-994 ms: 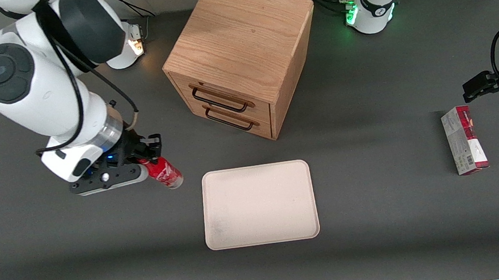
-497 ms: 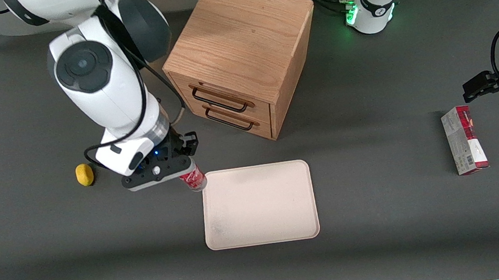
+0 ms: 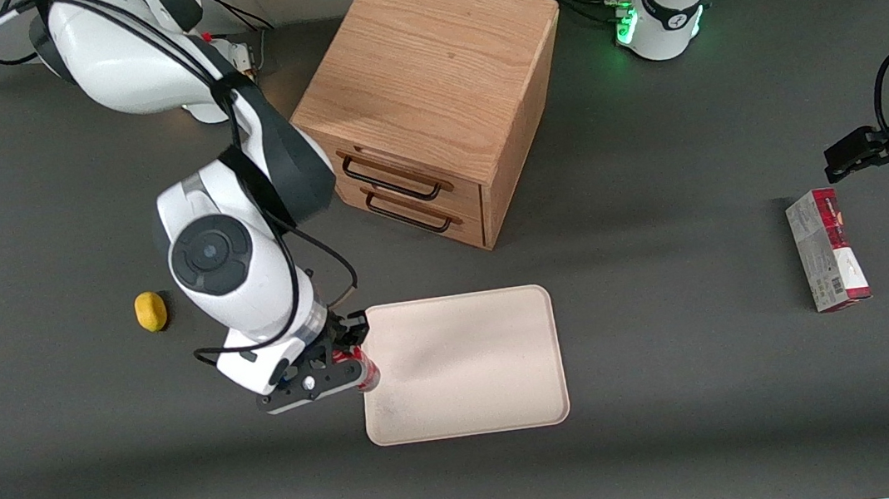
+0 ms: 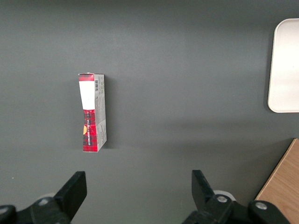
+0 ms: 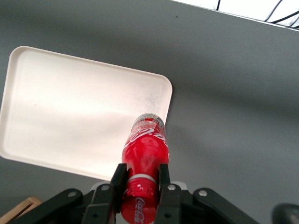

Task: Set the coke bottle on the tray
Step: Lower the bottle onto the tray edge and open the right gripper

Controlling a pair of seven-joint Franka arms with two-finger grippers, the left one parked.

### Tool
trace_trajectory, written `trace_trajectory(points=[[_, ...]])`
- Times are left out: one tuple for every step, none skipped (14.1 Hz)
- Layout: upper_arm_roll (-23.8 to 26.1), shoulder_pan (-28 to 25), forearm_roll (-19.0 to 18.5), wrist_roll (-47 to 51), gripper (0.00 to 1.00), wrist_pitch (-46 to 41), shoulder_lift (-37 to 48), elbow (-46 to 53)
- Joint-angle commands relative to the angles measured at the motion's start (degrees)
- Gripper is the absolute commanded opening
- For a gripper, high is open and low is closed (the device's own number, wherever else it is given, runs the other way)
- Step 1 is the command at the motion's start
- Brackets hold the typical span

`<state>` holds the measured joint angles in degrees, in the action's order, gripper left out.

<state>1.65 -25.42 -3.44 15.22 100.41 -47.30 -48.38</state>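
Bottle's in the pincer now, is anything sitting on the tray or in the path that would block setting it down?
Nothing visible does. The pincer grips the coke bottle at the edge of the tray, whose surface is bare. The wooden drawer cabinet, the yellow object and the carton box all lie off the path.

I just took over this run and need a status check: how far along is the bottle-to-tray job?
Done: the gripper is shut on the coke bottle and carries it off the table.
In hand: the bottle hangs over the edge of the tray toward the working arm's end; in the wrist view its base sits over the tray's corner.
Left: move farther over the tray, lower, release. The tray holds nothing yet.
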Motion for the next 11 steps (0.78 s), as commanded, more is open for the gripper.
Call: trace_trajectory(points=[[-0.07, -0.42, -0.7, -1.24, 0.05, 3.54, -4.54, 2.85], [-0.16, -0.33, -0.7, -1.24, 0.05, 4.52, -5.69, 2.76], [-0.16, -0.33, -0.7, -1.24, 0.05, 5.05, -6.48, 2.76], [-0.07, -0.25, -0.7, -1.24, 0.05, 5.23, -7.1, 2.68], [-0.07, -0.16, -0.7, -1.16, 0.05, 6.01, -7.8, 2.59], [-0.16, -0.25, -0.7, -1.15, 0.05, 6.63, -8.42, 2.59], [-0.07, -0.16, -0.7, -1.15, 0.05, 7.25, -9.12, 2.5], [-0.07, -0.16, -0.61, -1.15, 0.05, 7.86, -9.3, 2.41], [-0.07, -0.16, -0.69, -1.15, 0.05, 8.13, -9.3, 2.06], [-0.07, -0.16, -0.7, -1.15, 0.06, 8.48, -9.39, 1.97], [-0.07, -0.16, -0.7, -1.07, 0.1, 8.57, -9.39, 1.89]])
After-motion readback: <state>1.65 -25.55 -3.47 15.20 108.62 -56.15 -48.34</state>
